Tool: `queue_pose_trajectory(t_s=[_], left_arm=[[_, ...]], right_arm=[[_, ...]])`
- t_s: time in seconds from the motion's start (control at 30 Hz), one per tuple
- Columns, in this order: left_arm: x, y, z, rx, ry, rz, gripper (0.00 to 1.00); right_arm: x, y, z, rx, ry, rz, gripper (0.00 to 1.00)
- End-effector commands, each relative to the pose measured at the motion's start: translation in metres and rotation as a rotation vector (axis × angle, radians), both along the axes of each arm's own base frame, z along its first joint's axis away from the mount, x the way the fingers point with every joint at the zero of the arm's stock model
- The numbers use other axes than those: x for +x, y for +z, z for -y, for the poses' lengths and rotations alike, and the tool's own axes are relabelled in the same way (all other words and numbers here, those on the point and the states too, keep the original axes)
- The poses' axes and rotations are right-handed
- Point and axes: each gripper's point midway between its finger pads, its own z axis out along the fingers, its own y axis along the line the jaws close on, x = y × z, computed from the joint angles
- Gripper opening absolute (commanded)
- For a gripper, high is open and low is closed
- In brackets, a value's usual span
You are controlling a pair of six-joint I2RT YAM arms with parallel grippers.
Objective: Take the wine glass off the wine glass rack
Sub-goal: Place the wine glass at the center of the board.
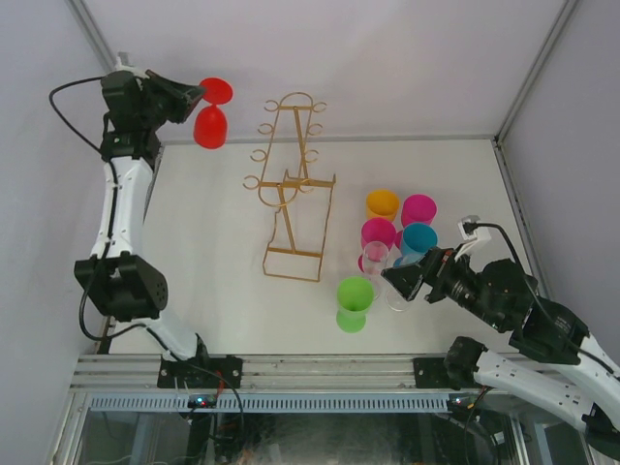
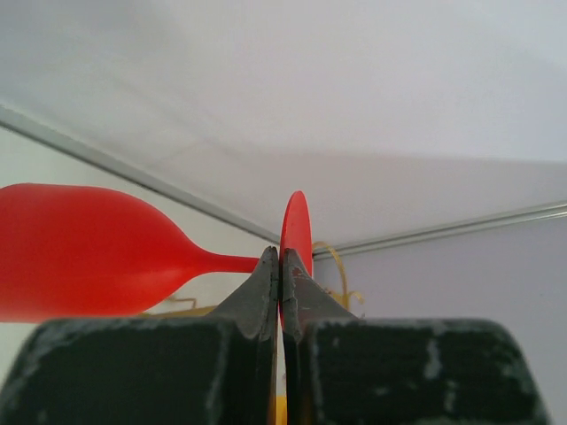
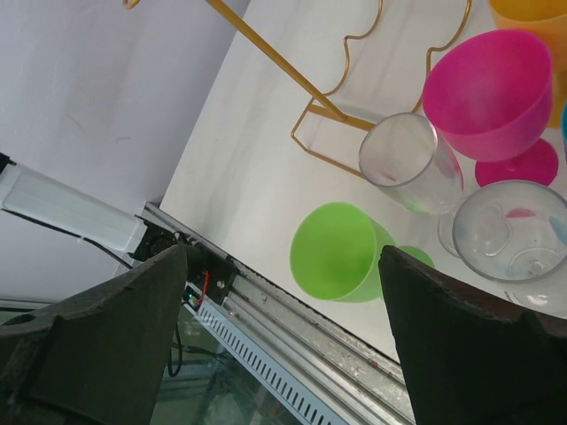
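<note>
The left gripper (image 1: 191, 98) is clenching on the stem of a red plastic wine glass (image 1: 210, 124), right beside its round foot, and is holding it in the air over the far-left corner of the white table (image 1: 213, 271). In the left wrist view the two black fingers (image 2: 266, 292) are pressing together with almost no gap, and the stem is passing between their tips, with the bowl on one side and the foot disc on the other. The glass is hanging clear of the tall gold wire wine glass rack (image 1: 288, 180), which is sitting near the middle of the table, well apart from it.

The right gripper (image 1: 392, 281) is hovering with its fingers spread wide, grasping nothing, over a cluster of stemmed plastic glasses toward the near-right corner — a lime green glass (image 1: 355, 295), a clear glass (image 3: 410, 164), a magenta glass (image 3: 487, 93), a teal glass (image 1: 418, 238) and an orange glass (image 1: 382, 203) among them.
</note>
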Motion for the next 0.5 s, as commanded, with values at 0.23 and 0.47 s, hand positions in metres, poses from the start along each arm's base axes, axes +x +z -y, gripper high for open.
queue_pose_trajectory(t_s=[0.23,0.47], left_arm=[[-0.155,-0.085,-0.007,0.285,-0.014,-0.022,0.0],[-0.228,-0.126,-0.016,0.361,0.05,-0.064,0.0]], right_arm=[[0.001,0.018,0.0,0.084,-0.016,0.027,0.89],[0.003,0.02,-0.007,0.125,-0.011,0.017,0.88]])
